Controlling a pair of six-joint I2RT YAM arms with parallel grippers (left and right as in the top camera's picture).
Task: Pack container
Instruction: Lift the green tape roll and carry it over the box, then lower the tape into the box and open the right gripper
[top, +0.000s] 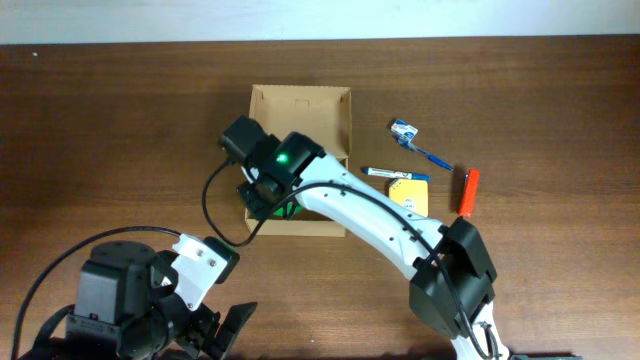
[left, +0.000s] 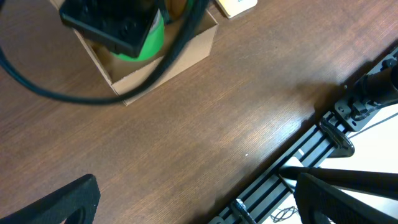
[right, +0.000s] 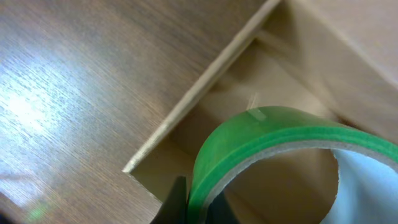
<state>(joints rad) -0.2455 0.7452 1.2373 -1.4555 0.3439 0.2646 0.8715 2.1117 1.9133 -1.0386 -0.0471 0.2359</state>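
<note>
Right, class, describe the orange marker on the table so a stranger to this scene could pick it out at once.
Start at the open cardboard box on the wooden table and look to its right. Past the yellow pad, farthest from the box, lies the marker. It is the only orange thing; its neighbours are blue or yellow.

I see plain tan cardboard container (top: 300, 110). Green tape roll (right: 267, 134) over its inside, tan core. Right of container: blue/white item (top: 405, 129), yellow pack (top: 411, 196), orange pen (top: 469, 190), poss. red. Dark brown woodgrain table (top: 100, 120).
</note>
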